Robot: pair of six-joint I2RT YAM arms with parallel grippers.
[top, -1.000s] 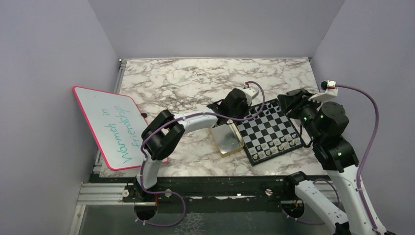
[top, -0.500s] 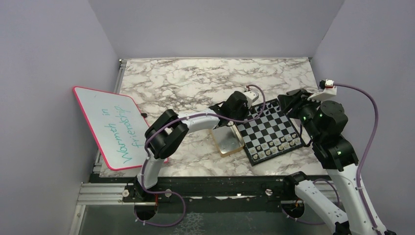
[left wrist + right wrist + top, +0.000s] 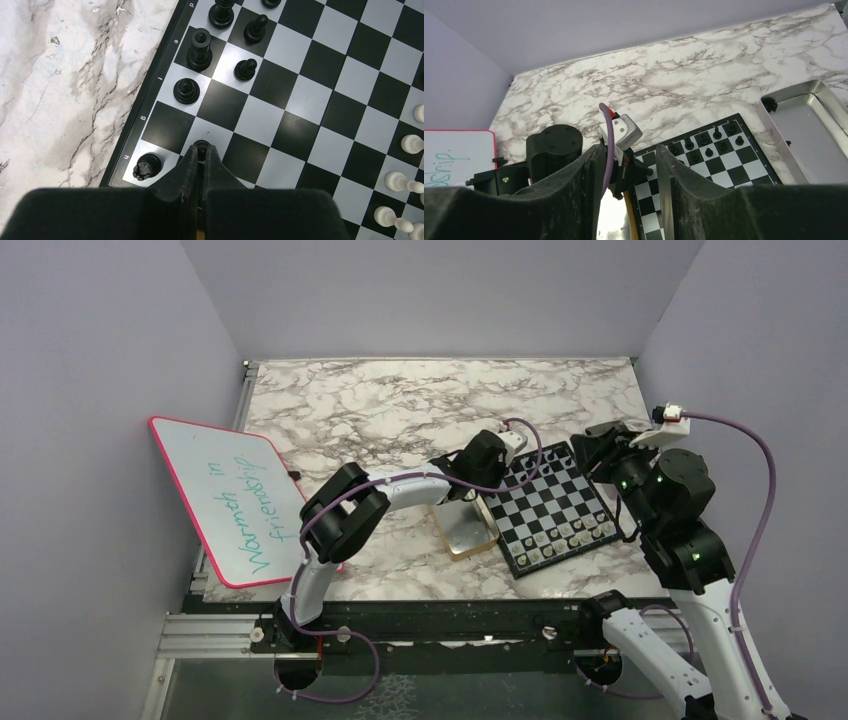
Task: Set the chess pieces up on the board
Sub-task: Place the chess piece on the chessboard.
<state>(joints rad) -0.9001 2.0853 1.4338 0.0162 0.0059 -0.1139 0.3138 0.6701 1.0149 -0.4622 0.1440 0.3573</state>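
The board lies at the table's right middle. Black chess pieces stand along its lettered edge, with a black rook on the corner square; white pieces line the opposite side. My left gripper is shut on a small black piece over a pale square beside the rook; whether it touches the board I cannot tell. In the top view the left gripper sits at the board's left corner. My right gripper hangs open and empty above the board's far right corner.
A gold tin lies against the board's left side. Another open metal tin sits beyond the board in the right wrist view. A pink-rimmed whiteboard leans at the table's left edge. Walls close in on three sides.
The left arm's elbow has swung slightly right and its gripper has eased toward the board's corner with the black piece. The right arm has barely moved.
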